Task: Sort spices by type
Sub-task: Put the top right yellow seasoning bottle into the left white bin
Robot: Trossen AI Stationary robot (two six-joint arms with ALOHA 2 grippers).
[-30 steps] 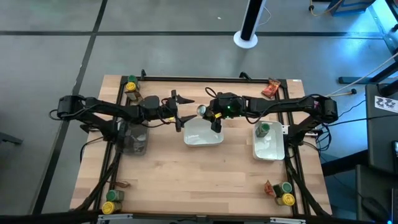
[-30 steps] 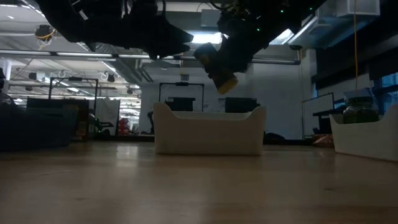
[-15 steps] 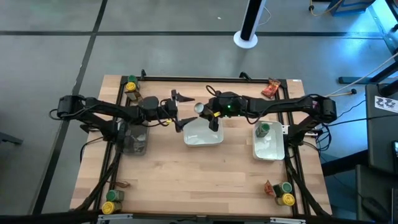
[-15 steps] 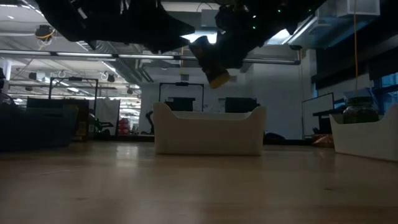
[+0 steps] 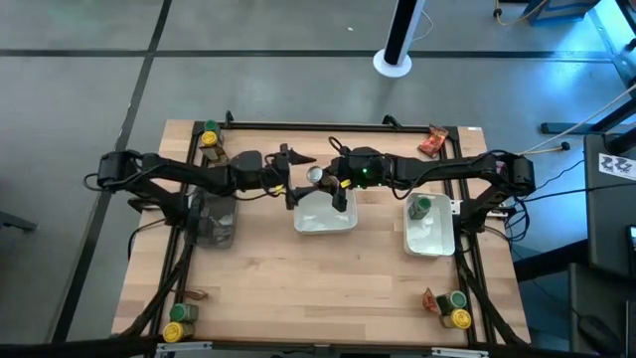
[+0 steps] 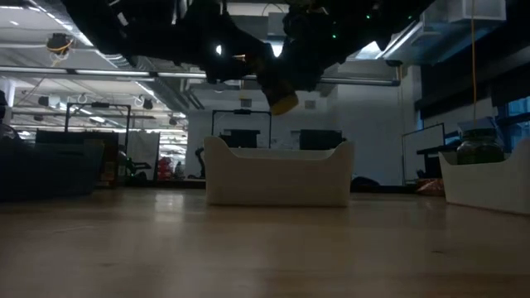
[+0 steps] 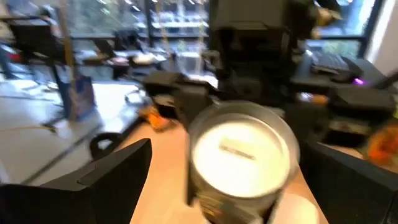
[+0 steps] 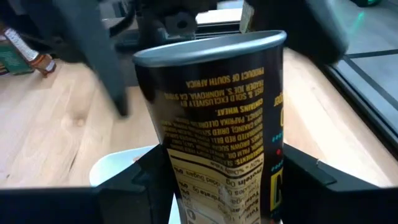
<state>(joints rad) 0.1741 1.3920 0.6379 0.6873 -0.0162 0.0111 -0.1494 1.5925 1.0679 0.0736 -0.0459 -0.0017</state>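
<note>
Your right end effector (image 5: 332, 185) is clamping the small dark-labelled spice jar with the yellow lid (image 8: 217, 118), holding it tilted above the back left corner of the middle white rectangular tray (image 5: 325, 217) on the wooden worktop (image 5: 298, 278). Over the last second the jar has been drifting leftward toward your left end effector (image 5: 289, 180), whose fingers have been spreading fully apart around the jar's base. This looks like a handover beginning, not a drop into the tray.
</note>
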